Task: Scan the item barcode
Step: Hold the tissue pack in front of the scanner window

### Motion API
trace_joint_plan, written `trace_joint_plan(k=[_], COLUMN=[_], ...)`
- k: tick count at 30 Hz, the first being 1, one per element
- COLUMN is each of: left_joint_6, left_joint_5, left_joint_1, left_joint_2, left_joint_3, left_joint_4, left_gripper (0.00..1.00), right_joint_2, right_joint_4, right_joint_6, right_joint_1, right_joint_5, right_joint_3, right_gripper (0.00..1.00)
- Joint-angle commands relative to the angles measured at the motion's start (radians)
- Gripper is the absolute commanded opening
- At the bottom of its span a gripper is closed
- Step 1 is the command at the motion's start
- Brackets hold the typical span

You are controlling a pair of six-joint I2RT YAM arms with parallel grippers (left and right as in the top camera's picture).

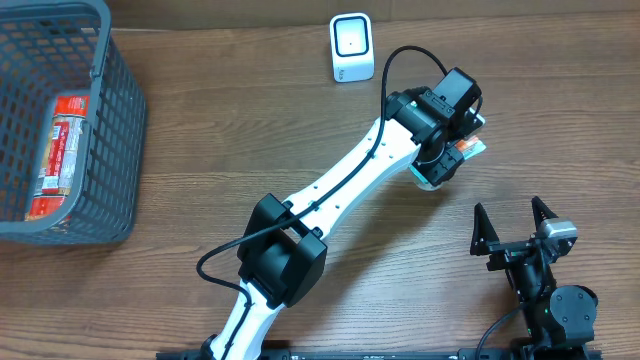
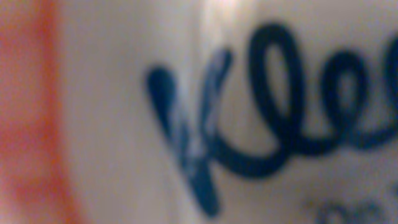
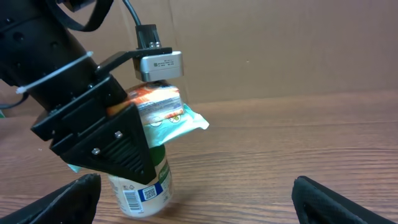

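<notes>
Kleenex pack (image 2: 261, 124) between jaws of left pincer (image 1: 443, 165)

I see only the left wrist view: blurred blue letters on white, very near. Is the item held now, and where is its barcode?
Observer: Yes. The left gripper is closed on a wipes pack and holds it upright.
Operator: And the barcode?
Observer: The barcode sits low on the pack, in plain sight in the right wrist view.
Operator: Where is the scanner?
Observer: The white scanner stands near the far edge of the table, apart from the pack.
</notes>
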Motion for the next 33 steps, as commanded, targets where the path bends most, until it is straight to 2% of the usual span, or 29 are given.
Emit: trace_joint_plan(k=[1,12,33], left_joint_6=[-0.025,-0.040,-0.040], left_joint_5=[-0.038,-0.046,-0.045], left_joint_1=[-0.005,-0.005,-0.005], left_joint_2=[-0.009,-0.009,-0.009], left_joint_3=[-0.044,-0.185,-0.232], left_joint_4=[0.025,0.127,0.151], left_gripper=[0.44,0.44,0.49], right_joint_2=[-0.011,-0.011,-0.011], right_joint_4=[0.005,0.005,0.005], right_joint_6=[-0.003,-0.004,-0.003], right_joint_1=[-0.003,-0.003,-0.003], right_joint_5=[0.001,0.001,0.001], right_joint_3=[-0.011,-0.011,-0.011], right_gripper=[1.00,1.00,1.00])
